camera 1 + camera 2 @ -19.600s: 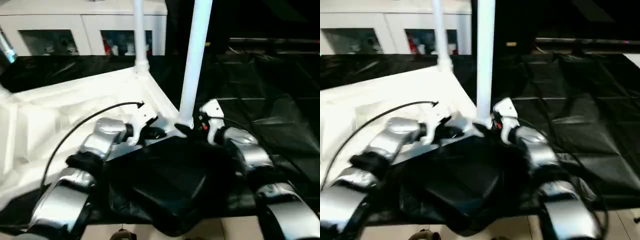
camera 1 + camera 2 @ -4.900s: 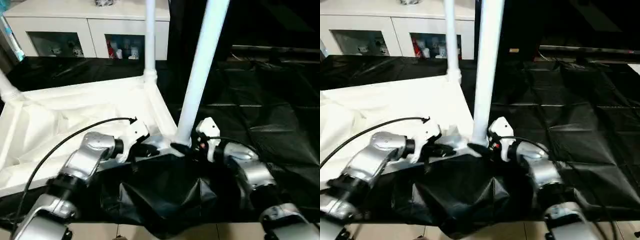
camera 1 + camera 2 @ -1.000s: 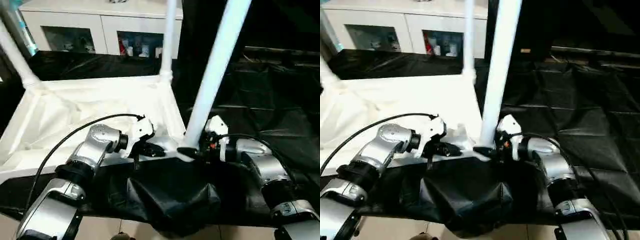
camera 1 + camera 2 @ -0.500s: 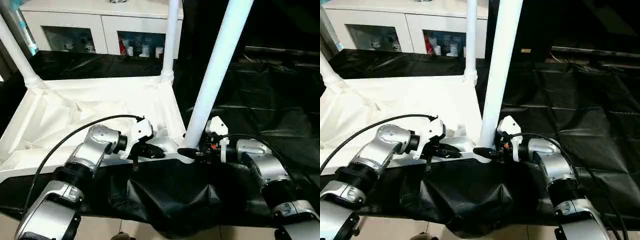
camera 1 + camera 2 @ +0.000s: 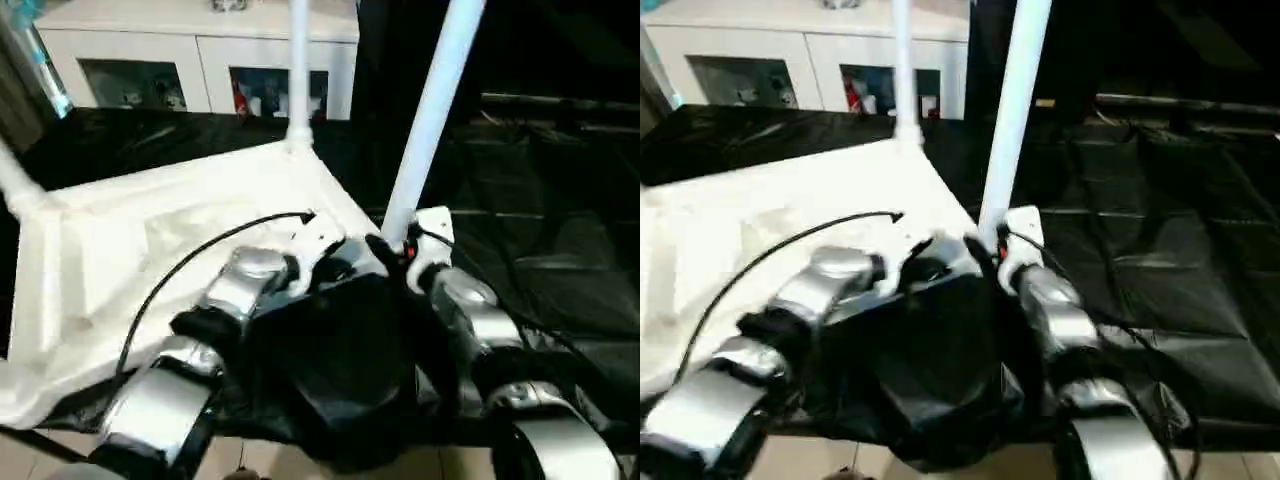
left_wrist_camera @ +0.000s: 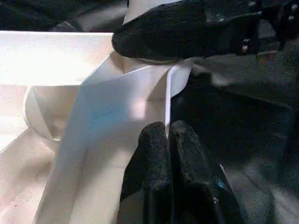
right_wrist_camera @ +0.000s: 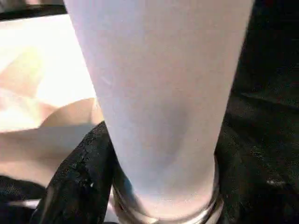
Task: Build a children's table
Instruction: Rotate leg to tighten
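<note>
1. While its fingers press together at the tabletop (image 5: 150, 240) rim, the left end effector (image 6: 169, 140) holds that rim.
2. Right end effector (image 5: 385, 250) straddles the near leg (image 5: 425, 120) at its corner socket.
3. Three smooth white tapered legs stand upright from the upturned tabletop.
4. Crinkled black sheeting (image 5: 540, 250) covers the surface; behind the tabletop stands one white glass-doored cabinet (image 5: 200, 60).
</note>
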